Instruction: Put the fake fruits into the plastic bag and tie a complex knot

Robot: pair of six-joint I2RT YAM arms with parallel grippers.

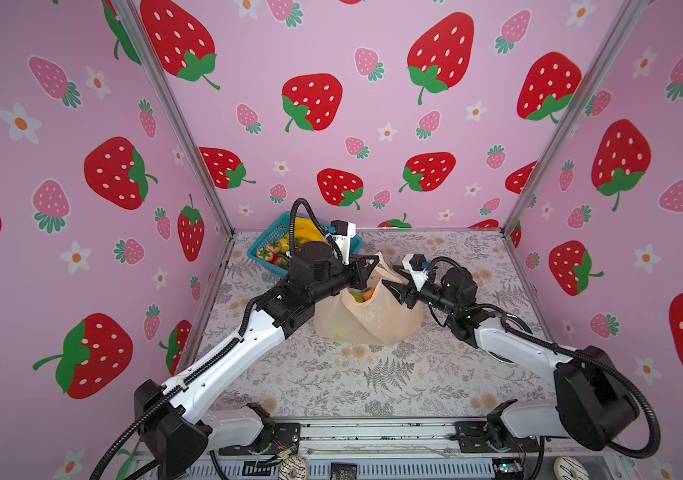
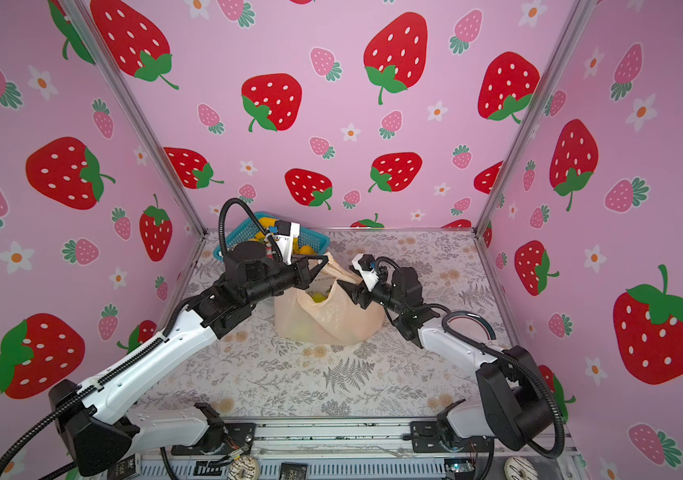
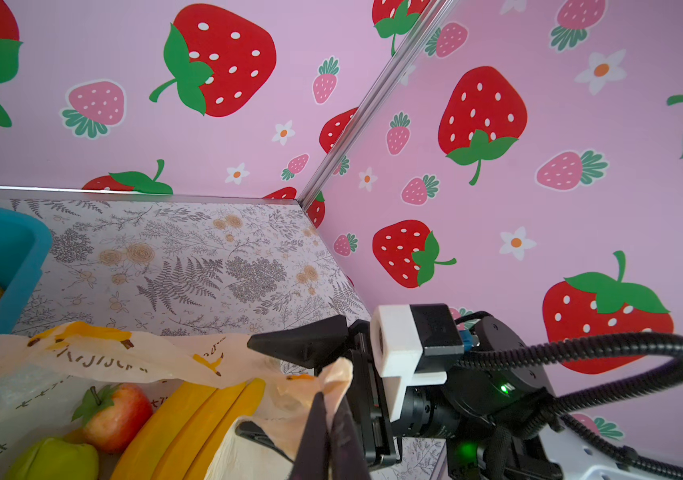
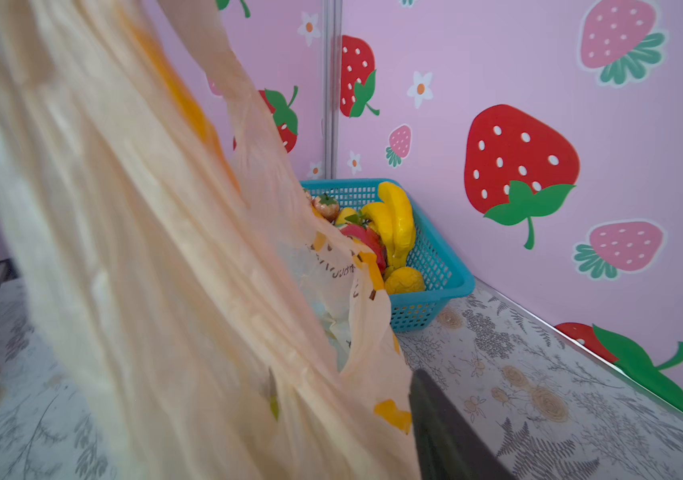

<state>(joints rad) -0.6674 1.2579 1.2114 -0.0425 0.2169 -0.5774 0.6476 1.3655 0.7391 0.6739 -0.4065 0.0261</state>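
The plastic bag (image 1: 373,326) is seen standing on the floral-patterned desk (image 1: 373,378) near the middle, toward the back, with its mouth opened upward between the two arms. The left end effector (image 3: 329,409) is closed, and a strip of the bag's peach rim is pinched between its dark fingers (image 3: 314,436). In both top views this end effector is seen above the bag's middle, and the film is drawn up taut to it. The right end effector (image 1: 390,278) is placed at the bag's right rim with its jaws spread apart. In the left wrist view the film is seen passing between its two fingers, but whether it is touched by them cannot be told. In the right wrist view the film is blurred and fills much of the picture beside one dark finger.

Inside the bag, a yellow banana bunch (image 3: 190,428), a red-blushed apple (image 3: 117,415) with a green leaf and a green fruit (image 3: 55,461) are seen lying together. Small banana prints and dark lettering are shown on the film.

The teal mesh basket (image 4: 435,266) is set in the back left corner of the desk, just behind the bag. A second banana bunch (image 4: 398,220), a dragon fruit (image 4: 366,243), a lumpy yellow fruit (image 4: 405,280) and a strawberry (image 4: 327,207) are kept in it. The desk is enclosed by pink walls (image 1: 373,116) printed with strawberries.
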